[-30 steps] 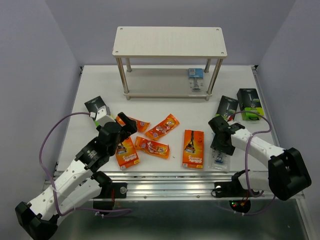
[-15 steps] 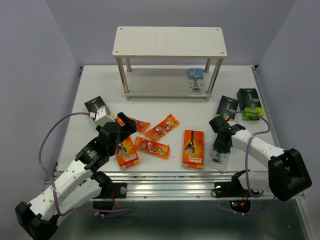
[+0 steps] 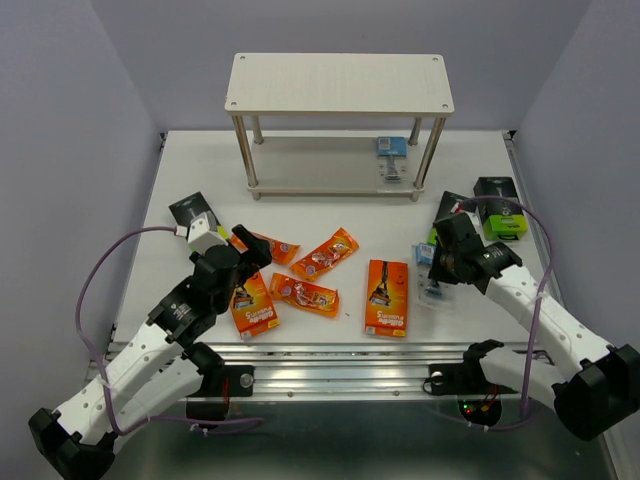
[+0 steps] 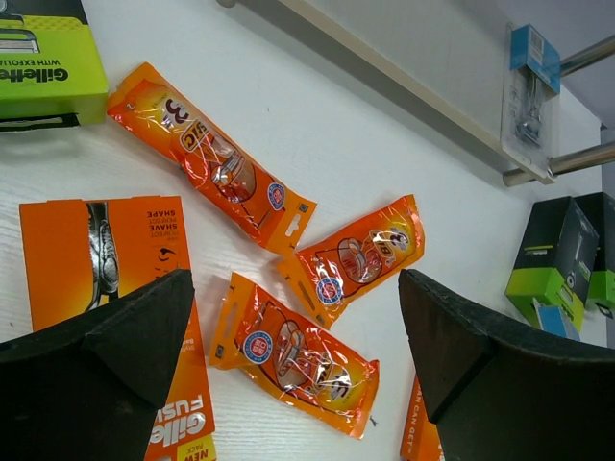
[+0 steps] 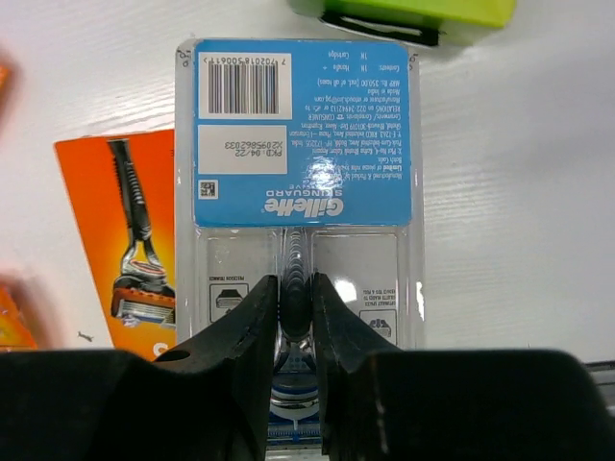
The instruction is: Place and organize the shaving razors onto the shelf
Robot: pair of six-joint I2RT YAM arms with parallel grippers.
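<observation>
The jaws of the right gripper (image 5: pixel 295 288) are pressed onto a clear-blue blister pack (image 5: pixel 303 144), pinching the raised bubble over the razor handle, at the end of the pack nearest the wrist. The long axis of the pack runs straight out from the jaws. Its blue card end points to the far side, toward the shelf (image 3: pixel 338 82), and its printed back (the side with the barcode) faces up to the wrist camera. Seen from above, the pack is at the near right of the table (image 3: pixel 300 215), between the flat orange box (image 3: pixel 386 296) on its left and the black-and-lime boxes (image 3: pixel 499 207) on its far right. Whether it is already clear of the surface, I cannot tell.

The left gripper (image 4: pixel 293 279) has its jaws spread wide and empty above the foil packets (image 4: pixel 293 353) at the near left.

I judge that the pick is made and the carry comes next. It calls for a lift, then a low, level reach far and a little left, under the top board, to lay the pack beside the second blister pack (image 3: pixel 391 160) on the lower tier.
</observation>
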